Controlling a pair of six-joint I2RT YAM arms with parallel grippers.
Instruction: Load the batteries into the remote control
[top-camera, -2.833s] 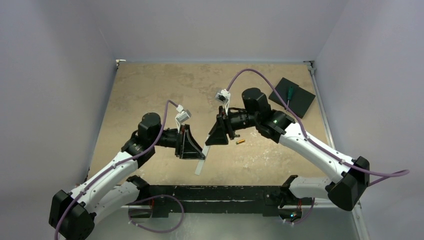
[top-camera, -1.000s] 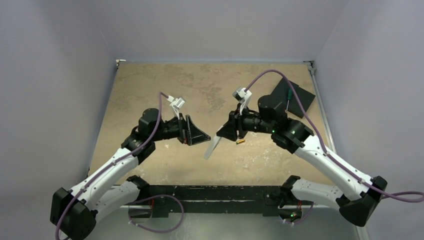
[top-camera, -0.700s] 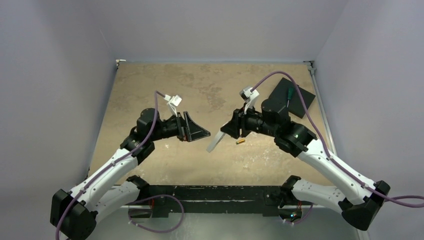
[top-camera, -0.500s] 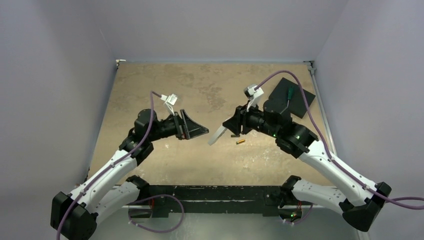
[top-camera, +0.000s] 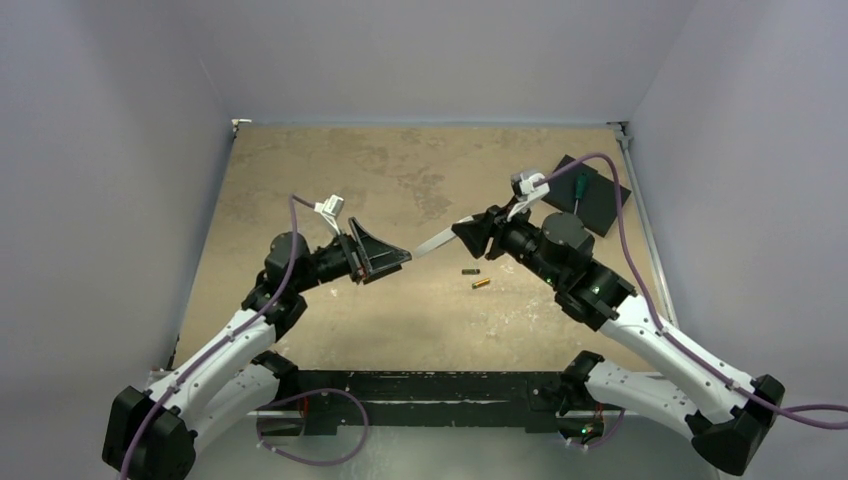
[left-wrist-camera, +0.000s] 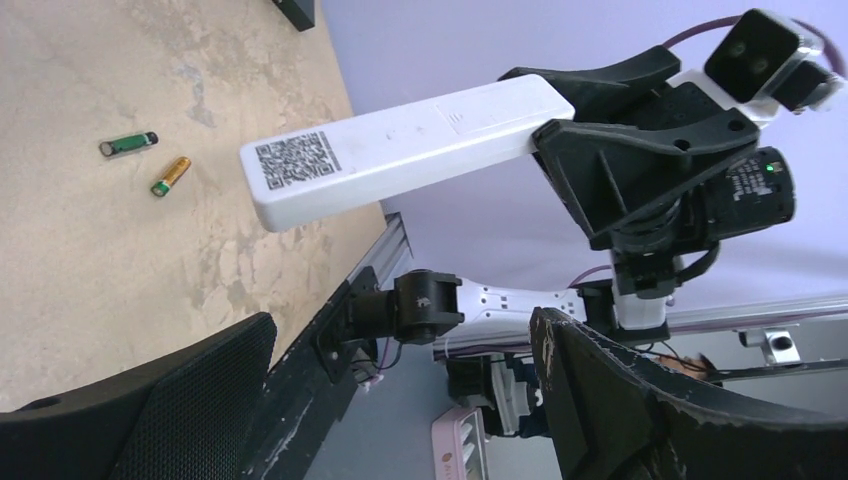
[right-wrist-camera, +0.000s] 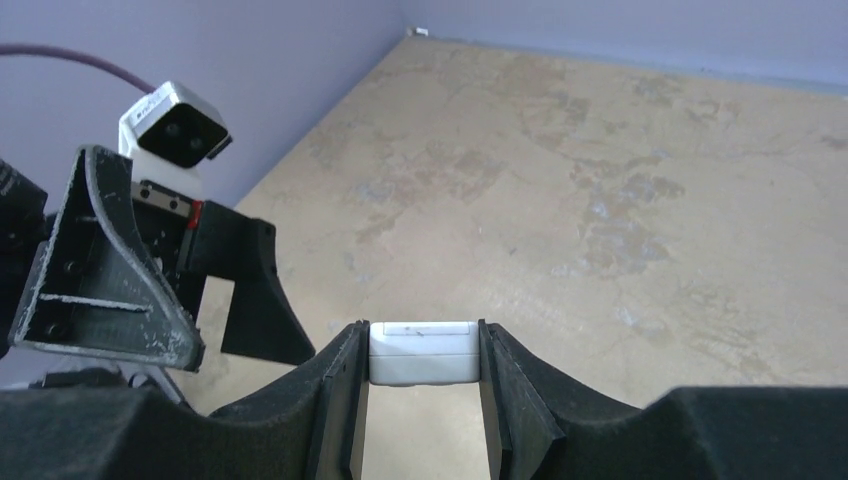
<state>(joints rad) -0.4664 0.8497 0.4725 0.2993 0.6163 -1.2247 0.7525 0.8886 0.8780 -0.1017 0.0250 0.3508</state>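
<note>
Holding the remote control (top-camera: 432, 243) by one end in the right gripper (top-camera: 470, 230), lifted clear of the table (top-camera: 300, 170). Showing the side with a printed code square (left-wrist-camera: 299, 160) to the left wrist view. Aiming the remote's free end at the left gripper (top-camera: 385, 258), spread wide and empty, near that end. Lying on the table just below the remote: the dark battery (top-camera: 469, 271) and the gold battery (top-camera: 481, 284), close together but apart. Well beyond the remote's gripped end: a black pad (top-camera: 600, 205) with a screwdriver (top-camera: 579, 186) on it.

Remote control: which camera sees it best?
The left wrist view: the remote control shows nearly whole, code sticker and all, held up by the right gripper. The top view shows a thin white sliver; the right wrist view only its end between that gripper's fingers.
</note>
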